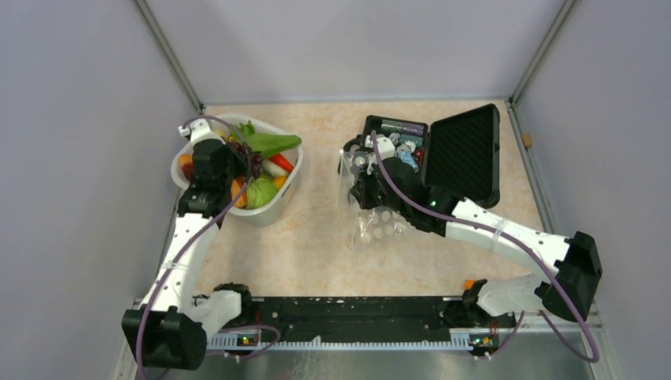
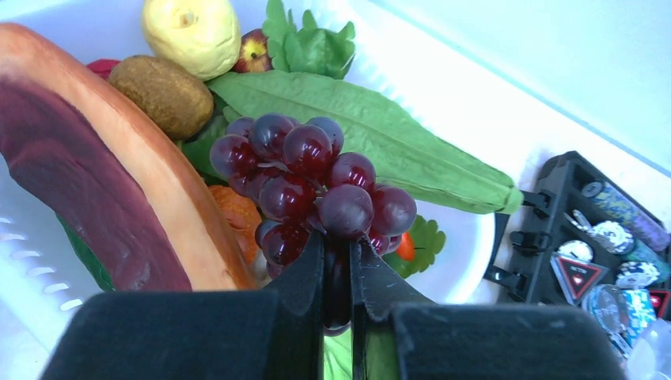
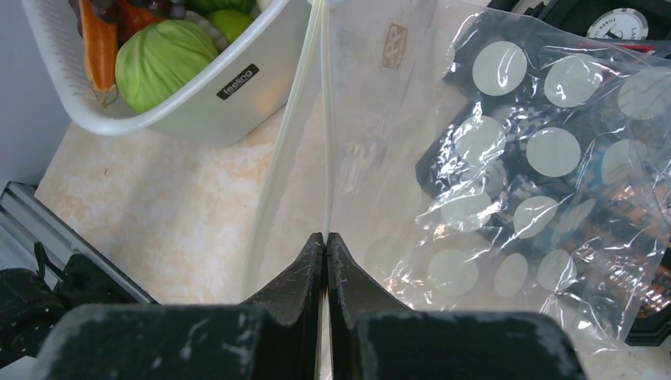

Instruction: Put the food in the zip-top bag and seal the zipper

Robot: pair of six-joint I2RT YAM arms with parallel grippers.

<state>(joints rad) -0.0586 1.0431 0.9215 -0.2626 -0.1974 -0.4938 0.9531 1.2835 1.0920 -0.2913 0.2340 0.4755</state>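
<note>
we log grapes (image 2: 308, 182): glossy, translucent dark-red plastic | zip-top bag (image 3: 506, 158): clear crinkled film, shiny, with matt pale dots | basket (image 3: 186, 111): smooth white slotted plastic | kiwi (image 2: 162, 95): rough matt brown skin | leaf (image 2: 372, 134): matt green, veined | table (image 1: 316, 245): matt beige stone-look top | case (image 1: 467, 150): black, lid lined with dimpled foam

Beige marbled table (image 1: 316, 253), white basket (image 1: 271, 210) left, open black case (image 1: 467, 154) right

top: left arm (image 1: 186, 245) covers middle of white plastic basket (image 1: 271, 209) | left wrist: bottom of dark purple grape bunch (image 2: 316, 190) hidden between black fingers (image 2: 301, 285) | right wrist: clear dotted plastic bag (image 3: 506, 158) cut off top, right
</note>
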